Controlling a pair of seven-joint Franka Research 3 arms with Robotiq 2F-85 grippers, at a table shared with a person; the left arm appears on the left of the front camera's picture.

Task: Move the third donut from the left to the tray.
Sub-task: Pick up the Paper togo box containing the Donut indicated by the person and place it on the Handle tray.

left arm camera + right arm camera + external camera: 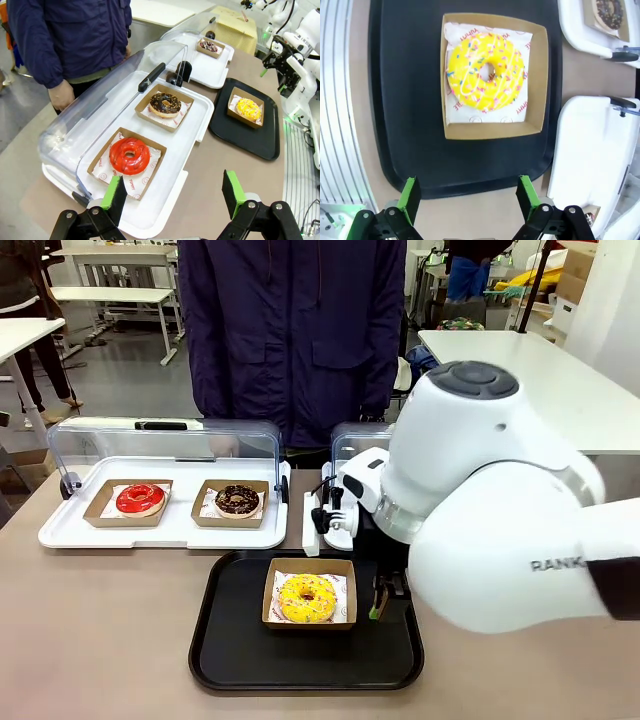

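The yellow-iced sprinkled donut [307, 598] [485, 72] [248, 108] rests in its brown cardboard holder on the black tray [230, 640] [405, 110] [250, 142]. My right gripper [468, 200] is open with nothing between its fingers. It hangs above the tray's edge, a little way from the holder; in the front view it [380, 600] sits just right of the holder. My left gripper [172, 200] is open and empty, above the end of the white tray near the red donut.
A white tray [70, 530] with its clear lid raised holds a red-iced donut [140, 499] [130, 155] and a chocolate donut [237, 500] [165, 104]. A second white tray [210, 72] holds another chocolate donut [208, 46]. A person in a dark jacket [290, 330] stands at the far side.
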